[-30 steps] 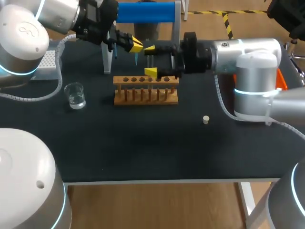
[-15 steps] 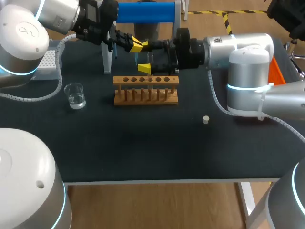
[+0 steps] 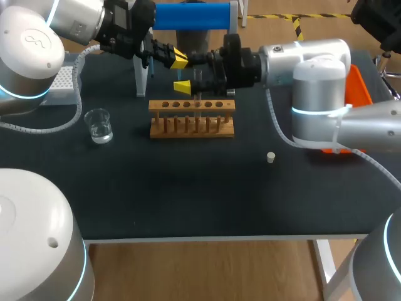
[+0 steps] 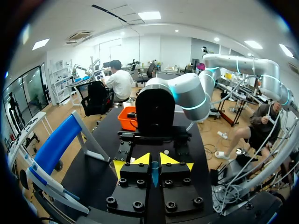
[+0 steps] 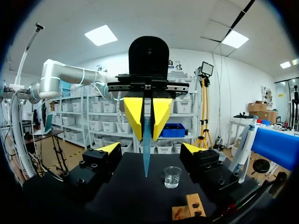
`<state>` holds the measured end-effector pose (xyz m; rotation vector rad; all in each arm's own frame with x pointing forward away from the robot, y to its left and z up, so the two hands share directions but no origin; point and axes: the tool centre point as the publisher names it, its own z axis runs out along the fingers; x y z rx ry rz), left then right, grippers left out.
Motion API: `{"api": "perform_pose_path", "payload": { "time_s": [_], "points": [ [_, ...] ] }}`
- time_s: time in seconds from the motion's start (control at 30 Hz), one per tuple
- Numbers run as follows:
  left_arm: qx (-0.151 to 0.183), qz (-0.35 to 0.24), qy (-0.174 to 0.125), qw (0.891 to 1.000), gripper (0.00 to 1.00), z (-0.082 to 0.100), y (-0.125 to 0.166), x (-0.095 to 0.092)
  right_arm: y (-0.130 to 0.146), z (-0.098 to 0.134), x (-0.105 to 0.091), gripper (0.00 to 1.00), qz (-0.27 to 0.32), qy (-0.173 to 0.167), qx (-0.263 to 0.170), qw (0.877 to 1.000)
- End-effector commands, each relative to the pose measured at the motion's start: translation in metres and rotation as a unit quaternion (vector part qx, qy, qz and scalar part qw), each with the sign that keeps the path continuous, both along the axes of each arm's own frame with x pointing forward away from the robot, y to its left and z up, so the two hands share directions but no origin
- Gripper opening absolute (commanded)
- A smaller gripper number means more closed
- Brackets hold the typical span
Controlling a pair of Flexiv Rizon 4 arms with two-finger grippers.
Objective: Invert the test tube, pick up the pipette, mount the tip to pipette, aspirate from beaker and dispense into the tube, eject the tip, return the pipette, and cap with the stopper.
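Overhead, head view: left gripper (image 3: 178,59) clenched, load unclear from here, beyond far side of rack (image 3: 192,116). Right gripper (image 3: 187,73) spread wide, facing left gripper, above rack. Clear tube (image 3: 198,84) apparently upright in rack beneath right gripper. Beaker (image 3: 98,125) and stopper (image 3: 270,157) well apart from both grippers.

Left wrist view: own fingers grasp loose blue pipette tip; right gripper's yellow tips flank them.

Right wrist view: own fingers released, touching nothing; left gripper and tip between them, beaker ahead.
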<state>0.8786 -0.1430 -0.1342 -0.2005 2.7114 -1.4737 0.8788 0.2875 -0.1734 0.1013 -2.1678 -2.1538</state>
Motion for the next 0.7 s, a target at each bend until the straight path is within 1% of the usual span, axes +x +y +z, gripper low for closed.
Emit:
{"api": "perform_pose_path", "payload": {
  "time_s": [0.03, 0.1, 0.13, 0.2, 0.23, 0.27, 0.43, 0.7],
  "points": [
    [0.002, -0.001, 0.001, 1.0, 0.0, 0.0012, 0.0007, 0.0001, 0.0031, 0.0005, 0.0011, 0.78, 0.002, 0.0, 0.0, 1.0],
    [0.002, -0.001, 0.001, 1.0, 0.0, 0.0012, 0.0007, 0.0001, 0.0039, 0.001, 0.0008, 0.76, 0.003, 0.0, 0.001, 1.0],
    [0.002, -0.001, 0.001, 1.0, 0.0, 0.0012, 0.0007, 0.0001, 0.0042, 0.0012, 0.0006, 0.71, 0.003, 0.0, 0.001, 1.0],
    [0.002, -0.001, 0.001, 1.0, 0.0, 0.0012, 0.0007, 0.0001, 0.0047, 0.0019, -0.0001, 0.57, 0.004, 0.0, 0.001, 1.0],
    [0.002, -0.001, 0.001, 1.0, 0.0, 0.0012, 0.0007, 0.0001, 0.0048, 0.0022, -0.0005, 0.55, 0.004, 0.0, 0.002, 1.0],
    [0.002, -0.001, 0.001, 1.0, 0.0, 0.0012, 0.0007, 0.0001, 0.0048, 0.0024, -0.0009, 0.48, 0.005, 0.0, 0.002, 1.0],
    [0.002, -0.001, 0.001, 1.0, 0.0, 0.0012, 0.0007, 0.0001, 0.0039, 0.0028, -0.0017, 0.41, 0.005, 0.0, 0.003, 1.0],
    [0.002, -0.001, 0.001, 1.0, 0.0, 0.0012, 0.0007, 0.0001, 0.0026, 0.0027, -0.0042, 0.39, 0.006, 0.002, 0.002, 1.0]
  ]
}}
